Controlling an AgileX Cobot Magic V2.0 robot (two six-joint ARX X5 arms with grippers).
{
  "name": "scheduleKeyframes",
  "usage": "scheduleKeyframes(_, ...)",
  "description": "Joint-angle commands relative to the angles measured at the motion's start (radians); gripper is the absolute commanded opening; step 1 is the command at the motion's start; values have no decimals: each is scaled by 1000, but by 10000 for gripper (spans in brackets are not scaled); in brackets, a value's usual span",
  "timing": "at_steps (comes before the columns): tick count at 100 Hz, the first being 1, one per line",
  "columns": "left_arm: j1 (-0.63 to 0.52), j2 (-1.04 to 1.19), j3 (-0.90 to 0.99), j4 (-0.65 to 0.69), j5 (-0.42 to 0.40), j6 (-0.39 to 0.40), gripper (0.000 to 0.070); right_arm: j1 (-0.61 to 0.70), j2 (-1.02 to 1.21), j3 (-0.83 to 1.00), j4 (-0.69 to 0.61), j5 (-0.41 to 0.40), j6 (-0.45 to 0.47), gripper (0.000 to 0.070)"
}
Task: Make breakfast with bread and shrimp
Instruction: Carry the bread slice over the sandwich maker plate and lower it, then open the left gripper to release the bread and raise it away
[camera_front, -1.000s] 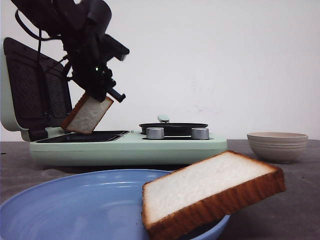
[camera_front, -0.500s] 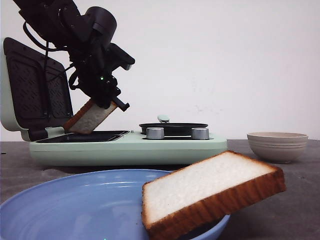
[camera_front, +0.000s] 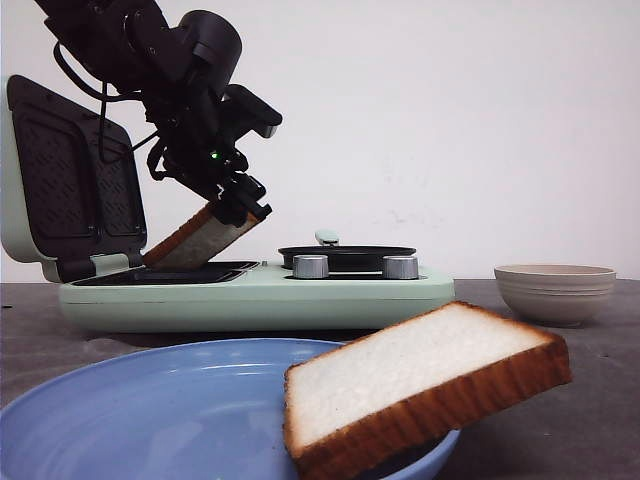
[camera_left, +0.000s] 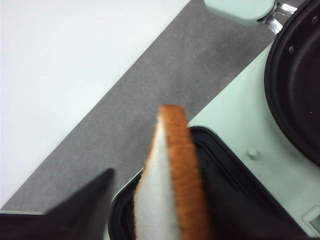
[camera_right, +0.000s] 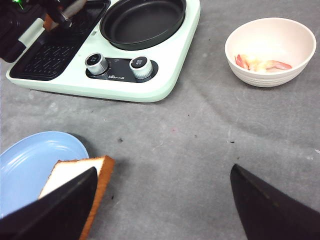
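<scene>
One bread slice (camera_front: 203, 242) tilted, lower corner on the grill plate (camera_front: 165, 272) at the breakfast maker's (camera_front: 300, 295) left end, pinched by the left gripper (camera_front: 238, 205). Second slice (camera_front: 420, 385) leaning on the blue plate's (camera_front: 150, 400) rim. Shrimp (camera_right: 262, 63) inside the bowl (camera_right: 270, 42). Right gripper (camera_right: 160, 210) spread, holding nothing.

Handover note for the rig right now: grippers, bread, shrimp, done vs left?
Left gripper: shut on a bread slice, held tilted with its low corner at the grill plate of the green breakfast maker; lid open.
Right gripper: open, empty, hovering over the table.
Second bread slice: leaning on the rim of the blue plate.
Shrimp: in the beige bowl, untouched.
Round pan: empty.
Done: first slice picked and brought to the grill.
Left: release it flat, then the second slice and shrimp.
</scene>
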Motion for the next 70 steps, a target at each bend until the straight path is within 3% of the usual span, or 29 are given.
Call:
scheduleKeyframes(1,-6,20,24,10,6,8,451,4,1,16,7,-3,-8,535)
scheduleKeyframes(22,-6,20,24,10,12,-10,700,5,1,16,7,-3,-8,535)
scheduleKeyframes(70,27,19,28,10,54,-234,700,10,1,16,6,-3,-8,535)
